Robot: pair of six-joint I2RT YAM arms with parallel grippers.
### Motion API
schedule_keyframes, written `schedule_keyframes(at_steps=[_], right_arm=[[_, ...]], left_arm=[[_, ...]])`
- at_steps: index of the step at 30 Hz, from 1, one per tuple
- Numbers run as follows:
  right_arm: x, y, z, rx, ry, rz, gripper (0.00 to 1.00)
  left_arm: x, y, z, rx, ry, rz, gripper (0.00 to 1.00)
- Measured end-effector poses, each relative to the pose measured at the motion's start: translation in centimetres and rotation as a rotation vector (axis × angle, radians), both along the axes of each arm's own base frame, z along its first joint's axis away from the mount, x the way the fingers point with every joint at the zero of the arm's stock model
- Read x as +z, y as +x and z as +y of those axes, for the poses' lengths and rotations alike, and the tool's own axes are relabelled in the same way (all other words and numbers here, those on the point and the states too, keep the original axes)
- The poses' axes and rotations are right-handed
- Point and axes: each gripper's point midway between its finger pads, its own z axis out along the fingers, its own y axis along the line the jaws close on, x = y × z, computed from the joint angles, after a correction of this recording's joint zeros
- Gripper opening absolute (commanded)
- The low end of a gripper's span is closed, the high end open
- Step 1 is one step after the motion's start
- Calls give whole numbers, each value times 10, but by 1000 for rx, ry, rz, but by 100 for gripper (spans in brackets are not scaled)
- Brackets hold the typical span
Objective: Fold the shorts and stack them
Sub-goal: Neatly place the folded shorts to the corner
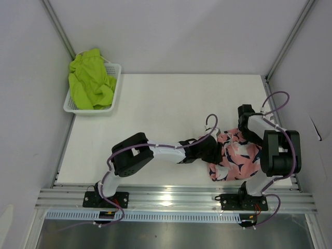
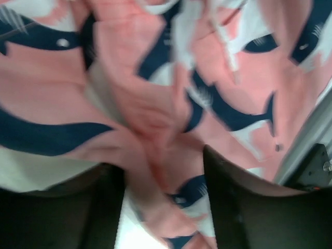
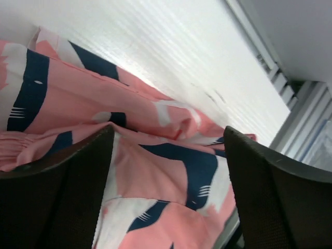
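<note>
Two pairs: the pink shorts [image 1: 239, 156] lie crumpled at the table's [image 1: 166, 104] near right, the green shorts [image 1: 91, 80] in the basket [image 1: 116, 85] far left. Over the pink, the right gripper [image 3: 168, 137] gapes open; the left gripper [image 2: 163, 168] straddles a fold, grip unclear.

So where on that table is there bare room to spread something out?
The widest bare stretch of table runs from the white basket across to the right wall, beyond the pink shorts. The near right corner is crowded: the left hand and right hand meet on the shorts.
</note>
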Motion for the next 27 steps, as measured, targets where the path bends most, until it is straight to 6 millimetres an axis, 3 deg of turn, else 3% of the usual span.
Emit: schedule_keyframes(at_steps=[2, 7, 10, 15, 18, 20, 27], right_arm=[[12, -5, -8, -30, -36, -10, 89], [42, 1, -8, -34, -13, -145, 91], [57, 7, 3, 13, 62, -257, 96], [76, 15, 29, 139, 201, -411, 99], [83, 25, 58, 269, 315, -493, 100], [84, 31, 89, 393, 407, -528, 99], [62, 35, 198, 785, 564, -448, 99]], left_arm=[[9, -6, -10, -6, -24, -7, 80], [13, -9, -9, -2, -37, -11, 93], [16, -3, 14, 25, -36, -5, 99], [32, 13, 60, 95, -6, -1, 99], [56, 20, 80, 123, -35, -19, 99], [74, 22, 98, 139, -63, -30, 99], [113, 39, 166, 247, -83, -95, 99]])
